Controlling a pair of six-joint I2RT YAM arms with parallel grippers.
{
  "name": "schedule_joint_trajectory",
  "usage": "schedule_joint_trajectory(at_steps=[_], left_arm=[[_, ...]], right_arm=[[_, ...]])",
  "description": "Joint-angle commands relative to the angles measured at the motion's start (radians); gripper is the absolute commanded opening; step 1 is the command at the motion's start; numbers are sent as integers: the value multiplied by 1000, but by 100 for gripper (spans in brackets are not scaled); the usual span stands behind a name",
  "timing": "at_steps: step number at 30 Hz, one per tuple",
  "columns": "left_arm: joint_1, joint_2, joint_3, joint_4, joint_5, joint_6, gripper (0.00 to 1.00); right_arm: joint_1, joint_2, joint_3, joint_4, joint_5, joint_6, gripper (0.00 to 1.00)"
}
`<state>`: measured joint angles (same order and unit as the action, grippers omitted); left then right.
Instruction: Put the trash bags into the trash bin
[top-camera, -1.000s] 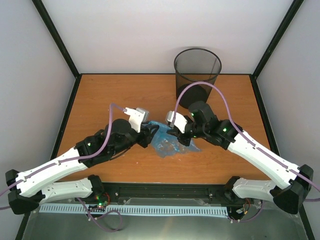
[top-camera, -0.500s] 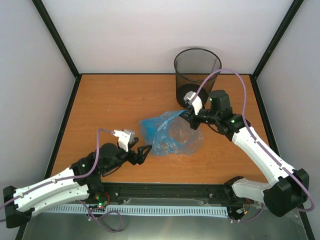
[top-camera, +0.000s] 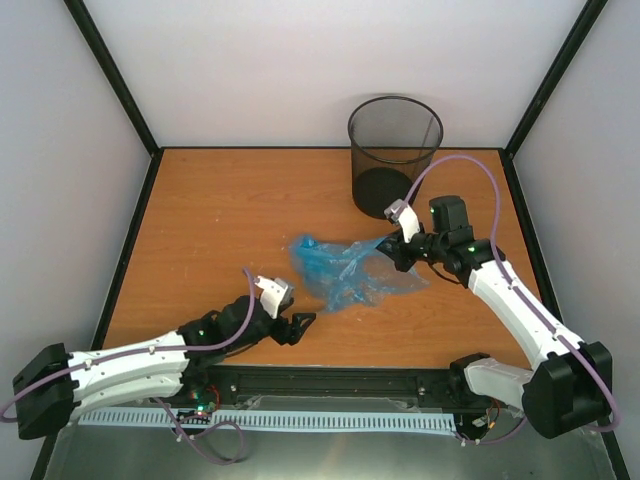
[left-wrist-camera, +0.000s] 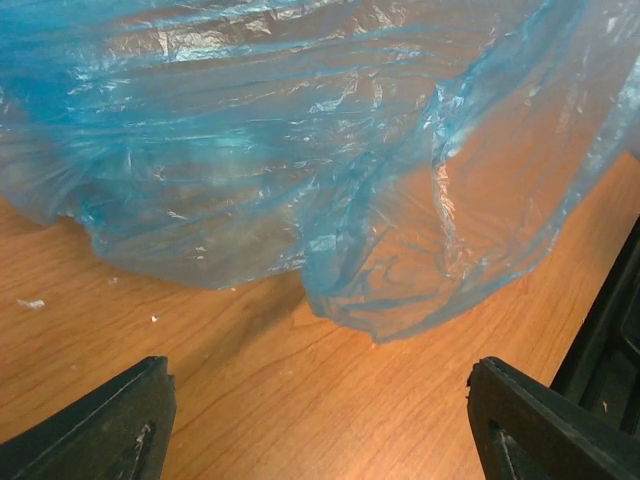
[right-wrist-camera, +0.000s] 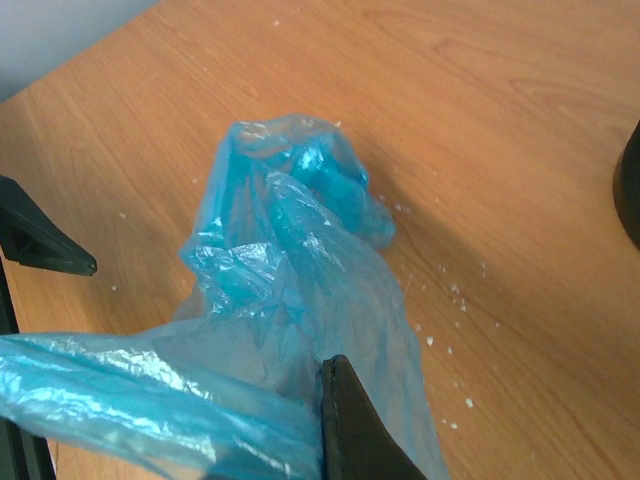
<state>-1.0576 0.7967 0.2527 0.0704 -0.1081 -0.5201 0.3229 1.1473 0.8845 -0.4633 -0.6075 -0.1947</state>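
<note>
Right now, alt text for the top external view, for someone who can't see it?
The right hand is shut on one edge of a crumpled light-blue trash bag lying on the wooden table, short of the black mesh trash bin standing upright at the far edge. The left hand is open near the front edge, apart from the bag.
</note>
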Motion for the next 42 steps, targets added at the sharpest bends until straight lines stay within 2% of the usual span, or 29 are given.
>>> schedule_joint_trajectory(at_steps=[1,8,14,17,22,24,25,27,29,31,34,36,39,42], left_arm=[[-15,6,-41,170,69,70,80],[-39,92,-66,271,76,134,76],[-128,360,38,369,-13,177,79],[-138,514,126,329,-108,154,79],[-139,593,112,481,-174,139,75],[-139,595,103,534,-194,139,68],[-139,592,105,540,-215,138,59],[-139,563,132,488,-267,130,36],[-139,506,174,369,-320,109,3],[-138,422,230,210,-397,63,1],[-115,290,383,-83,-523,10,1],[-90,215,552,-273,-562,43,1],[-91,152,865,-364,-537,190,1],[-110,182,1198,-386,-396,300,1]], right_arm=[[-23,11,-9,-20,-18,-14,3],[-25,48,-2,-27,-37,-18,3],[-32,42,-1,-25,-44,-15,3],[-37,38,-1,-28,-53,-16,3],[-42,39,1,-36,-75,-15,3],[-41,38,2,-38,-78,-17,3],[-41,38,3,-39,-78,-17,3],[-43,37,6,-42,-78,-18,3],[-44,38,19,-45,-69,-20,3],[-45,48,59,-52,-52,-16,3],[-45,106,230,-111,-29,-21,3],[-43,169,445,-201,-21,-23,3],[-42,243,877,-348,-67,6,3],[-42,216,1139,-341,-144,59,3]])
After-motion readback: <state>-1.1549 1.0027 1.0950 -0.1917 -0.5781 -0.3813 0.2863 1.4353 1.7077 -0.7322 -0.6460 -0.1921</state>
